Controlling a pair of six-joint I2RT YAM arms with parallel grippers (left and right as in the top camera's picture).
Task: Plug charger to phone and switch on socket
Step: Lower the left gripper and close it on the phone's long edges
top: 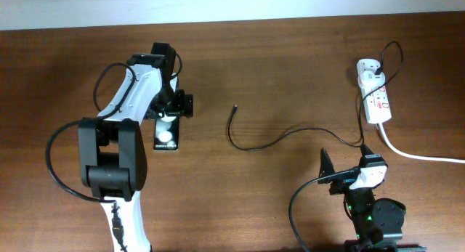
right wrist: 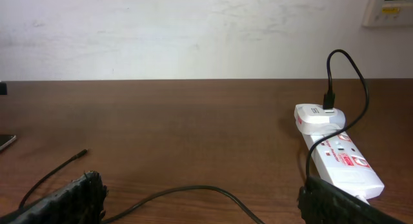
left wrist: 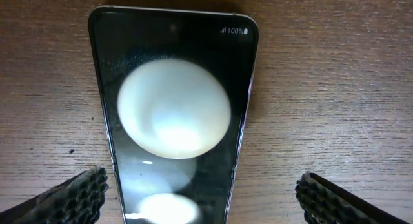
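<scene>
Plainly shows the phone (top: pixel 166 136) lying flat and screen-up on the wooden table (top: pixel 290 49), at about 9 o'clock from the table's middle in the overhead view, with white round spots glaring on the glass and "100%" at its far corner. Has the left gripper (left wrist: pixel 203 193) hanging right over it, spread wide and holding nothing, with one ribbed finger (left wrist: pixel 80 195) just beside the phone's edge and the other well apart. Puts the charger (top: pixel 290 133) loose on the wood between the arms, its connector tip (top: pixel 234 108) at 3 o'clock from the phone and well apart from it. Traces the thin black cable toward 2 o'clock, up to a white adapter (top: pixel 367 67) seated in the far end of the socket (top: pixel 376 92). Places that socket near the table's 2 o'clock corner, red markings up, with a thick white cord (top: pixel 421 156) leaving toward 4 o'clock. Finds the right gripper (top: pixel 346 159) at 5 o'clock, likewise wide and empty, with the socket at 1 o'clock from it and the cable lying ungripped on the table ahead of its fingers (right wrist: pixel 71 198). Cannot tell the switch position.
</scene>
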